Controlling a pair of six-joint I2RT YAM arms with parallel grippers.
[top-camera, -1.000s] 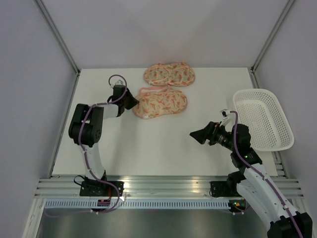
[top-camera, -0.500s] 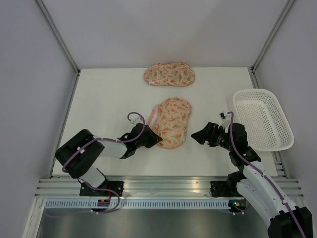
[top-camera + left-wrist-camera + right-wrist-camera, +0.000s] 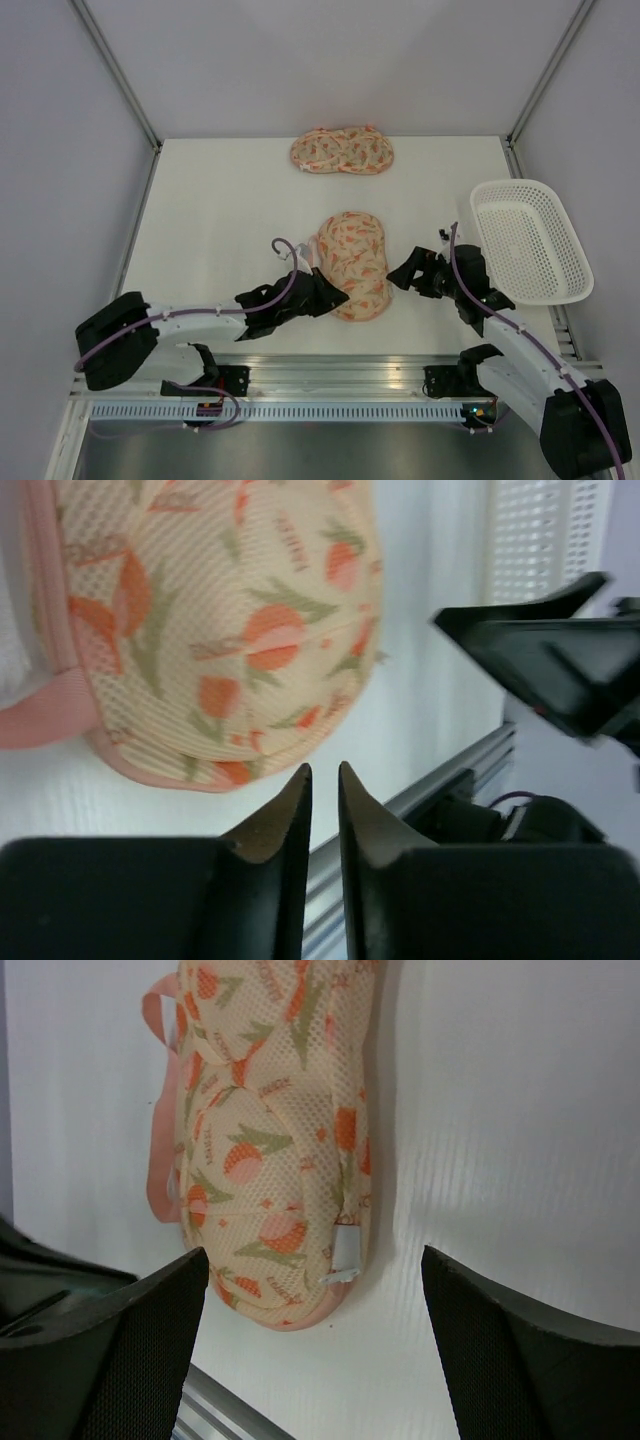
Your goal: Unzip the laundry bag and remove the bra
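Dragged nearer, laundry bag (image 3: 355, 265) lies between left claw (image 3: 343, 297), barely parted, and wide right claw (image 3: 394, 275).

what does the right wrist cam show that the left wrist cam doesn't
Only the right wrist view: a small white tab at the laundry bag's edge. Only the left wrist view: the white basket. Both: the laundry bag lying on the white table, with the left gripper barely parted and the right gripper wide open, neither holding anything.
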